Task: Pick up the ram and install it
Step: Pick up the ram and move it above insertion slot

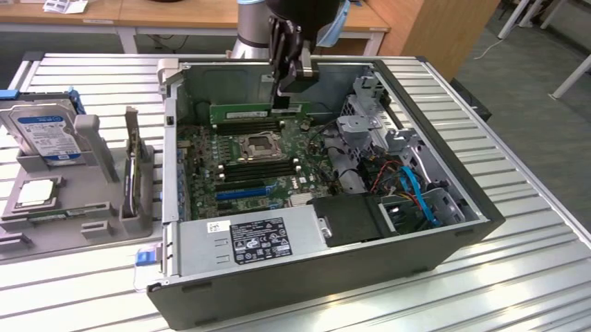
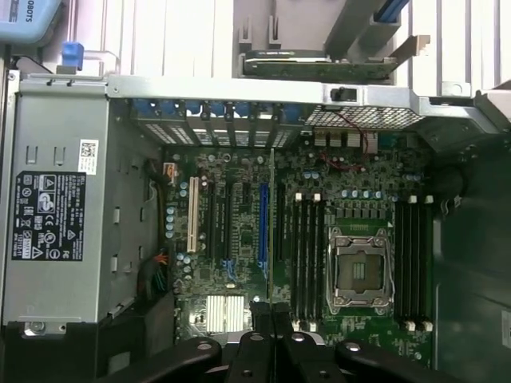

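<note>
One ram (image 1: pixel 242 111) hangs clamped in one end effector (image 1: pixel 284 102).

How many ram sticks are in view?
1. The ram is gripped in the shut hand, inside the open case, by the black slots next to the CPU socket. Others may be hidden.

Edge-on ram (image 2: pixel 272 231) in the closed claw (image 2: pixel 272 317), above black motherboard slots (image 2: pixel 307 255) beside the CPU socket (image 2: pixel 358 267)

Silver arm (image 1: pixel 251 31), pale blue joint cap (image 1: pixel 338 28), black jaws
</note>
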